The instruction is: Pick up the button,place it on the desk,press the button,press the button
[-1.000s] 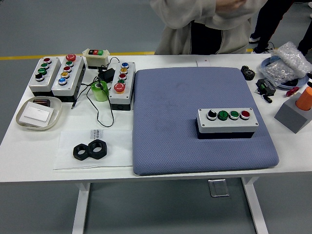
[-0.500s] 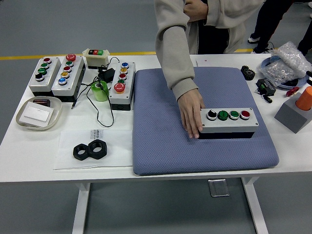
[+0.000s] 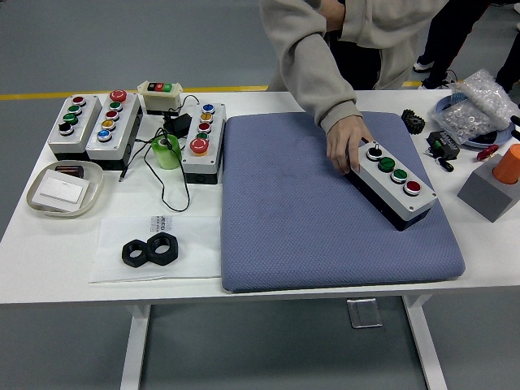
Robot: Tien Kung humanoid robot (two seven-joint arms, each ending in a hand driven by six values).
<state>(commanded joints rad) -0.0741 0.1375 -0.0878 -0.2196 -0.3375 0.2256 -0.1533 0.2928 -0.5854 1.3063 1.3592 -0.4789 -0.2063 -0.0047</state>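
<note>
Since half a second ago, the person's hand (image 3: 347, 147) has shifted the button box (image 3: 393, 179) up and to the right across the blue mat (image 3: 301, 219); it lay square to the near table edge before and now sits turned at a slant, its far end pointing toward the person. That hand grips the far left end of the box, fingers wrapped over its edge, the beige sleeve (image 3: 313, 69) reaching in from the top. The box is grey on a black base and carries four buttons in a row: a black-and-white knob nearest the hand, then two green ones, then a red one. It rests on the right half of the mat, near the mat's right edge.

Neither robot hand shows in the head view, so how their fingers stand cannot be told.

Left of the mat on the white table (image 3: 268, 291) stand three more button boxes (image 3: 96, 123), a small box with coloured lights (image 3: 161, 93), a green roll (image 3: 166, 151) with a black cable looped around it, a clear tray (image 3: 65, 188), and two black nuts (image 3: 150, 250) touching each other on a white sheet. Right of the mat are a grey block with an orange cylinder (image 3: 497, 183), a bag of small parts (image 3: 479, 108) in a blue dish, and a black gear (image 3: 413, 123).
</note>
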